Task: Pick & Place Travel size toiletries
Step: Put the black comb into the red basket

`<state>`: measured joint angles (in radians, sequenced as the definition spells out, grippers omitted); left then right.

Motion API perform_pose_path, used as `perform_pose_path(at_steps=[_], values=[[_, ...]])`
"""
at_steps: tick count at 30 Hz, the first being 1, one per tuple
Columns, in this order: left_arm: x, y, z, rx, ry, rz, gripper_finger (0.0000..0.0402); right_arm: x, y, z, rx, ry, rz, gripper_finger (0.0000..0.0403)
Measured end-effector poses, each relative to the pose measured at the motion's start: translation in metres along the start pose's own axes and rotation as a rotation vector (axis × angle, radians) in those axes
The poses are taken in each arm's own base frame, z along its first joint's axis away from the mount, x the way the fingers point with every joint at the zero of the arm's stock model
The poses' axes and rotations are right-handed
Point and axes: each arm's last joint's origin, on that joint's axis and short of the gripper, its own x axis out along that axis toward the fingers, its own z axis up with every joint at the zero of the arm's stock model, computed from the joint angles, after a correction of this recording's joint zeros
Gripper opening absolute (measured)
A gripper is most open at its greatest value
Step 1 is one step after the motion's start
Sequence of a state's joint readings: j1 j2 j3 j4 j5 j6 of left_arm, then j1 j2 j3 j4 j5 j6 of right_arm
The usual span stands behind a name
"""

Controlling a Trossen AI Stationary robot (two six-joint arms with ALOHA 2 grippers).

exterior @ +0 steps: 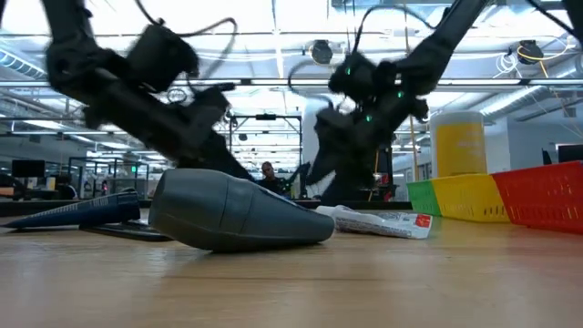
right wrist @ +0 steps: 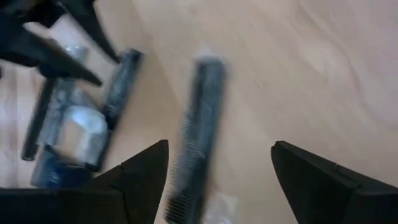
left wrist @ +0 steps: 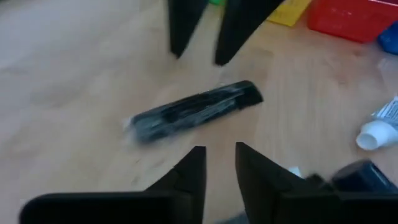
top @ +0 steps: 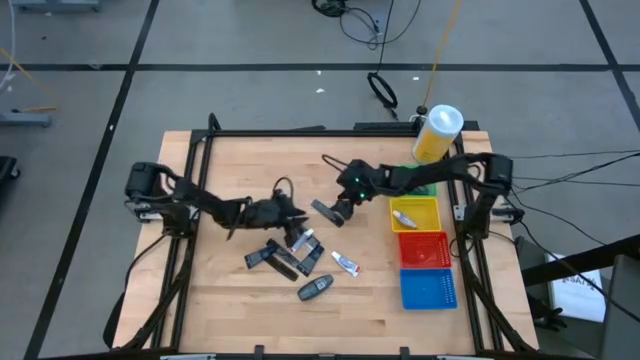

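Observation:
A dark comb-like piece (top: pixel 325 212) (right wrist: pixel 198 140) (left wrist: pixel 194 112) lies flat on the table between the two grippers. My right gripper (top: pixel 345 205) (right wrist: pixel 217 171) hovers over it, open wide, with a finger on either side and touching nothing. My left gripper (top: pixel 292 218) (left wrist: pixel 221 165) is just to the piece's left, its fingers a narrow gap apart and holding nothing. Several dark pieces lie in a heap (top: pixel 288 255) (right wrist: pixel 74 124). Nearer the front lie a white tube (top: pixel 345 263) (exterior: pixel 378 221) and a grey oblong piece (top: pixel 315 288) (exterior: pixel 237 214).
On the right stands a row of trays: green (top: pixel 425 186), yellow (top: pixel 432 205) with a small tube (top: pixel 405 216) in it, red (top: pixel 440 250) and blue (top: pixel 430 290). A big yellow bottle (top: pixel 437 132) (exterior: pixel 460 141) stands at the far right corner. Bare wood lies at the left and near edges.

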<state>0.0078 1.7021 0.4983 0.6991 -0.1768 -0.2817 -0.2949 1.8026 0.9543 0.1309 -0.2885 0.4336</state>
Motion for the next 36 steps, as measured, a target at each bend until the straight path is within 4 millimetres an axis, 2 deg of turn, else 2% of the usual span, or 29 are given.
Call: perform_pose_path(at_steps=[5,8,13,19,27,32,36], values=[[0.041,0.009,0.013,0.02,0.09,-0.11,0.0011,0.008,-0.017,-0.002,0.051,0.053,0.05,0.0275],[0.06,0.014,0.018,0.021,0.194,-0.094,0.001,0.011,-0.02,-0.003,0.071,0.069,0.092,0.0271],[0.077,0.018,0.021,0.023,0.292,-0.109,0.0006,0.017,-0.017,-0.007,0.062,0.088,0.106,0.0265],[0.085,0.02,0.016,0.011,0.264,-0.117,0.0008,0.021,-0.012,-0.011,0.068,0.106,0.114,0.0257],[0.086,0.02,0.016,0.03,0.25,-0.082,0.0009,0.023,-0.007,-0.016,0.063,0.146,0.169,0.0232],[0.086,0.019,0.015,0.039,0.25,-0.074,0.0002,0.024,-0.003,-0.018,0.033,0.147,0.178,0.0192],[0.086,0.016,0.014,0.045,0.249,-0.072,0.0013,0.025,-0.003,-0.018,0.031,0.141,0.166,0.0142]])
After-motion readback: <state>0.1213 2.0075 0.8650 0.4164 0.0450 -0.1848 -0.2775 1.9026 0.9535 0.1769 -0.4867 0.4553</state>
